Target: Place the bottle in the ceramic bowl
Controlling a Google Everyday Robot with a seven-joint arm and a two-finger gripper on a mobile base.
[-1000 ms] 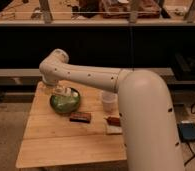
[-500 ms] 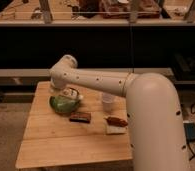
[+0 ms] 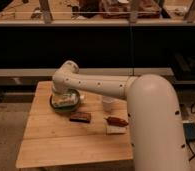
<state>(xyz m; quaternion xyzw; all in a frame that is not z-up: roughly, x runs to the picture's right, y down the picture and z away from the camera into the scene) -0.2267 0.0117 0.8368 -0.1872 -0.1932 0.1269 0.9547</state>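
Your robot's white arm [image 3: 141, 100] fills the right side of the view and reaches left across the wooden table [image 3: 66, 145], its wrist bending down over the ceramic bowl [image 3: 65, 101]. The gripper [image 3: 61, 95] sits at the end of that wrist, right above the bowl's left half; you cannot tell from this view whether it is clenched, released or grasping anything.

The green bowl stands near the table's back-left corner. Inside it you can see the bottle [image 3: 67, 98], a pale shape lying across the bowl just beside the gripper. Its label shows no writing you can read.

Right of the bowl stands 1 translucent white cup [image 3: 108, 104]. In front of the bowl lies a dark rectangular packet [image 3: 80, 117], and beside that a reddish-brown item [image 3: 116, 121] rests on a flat white packet [image 3: 116, 129]. No brand is legible on any of them.
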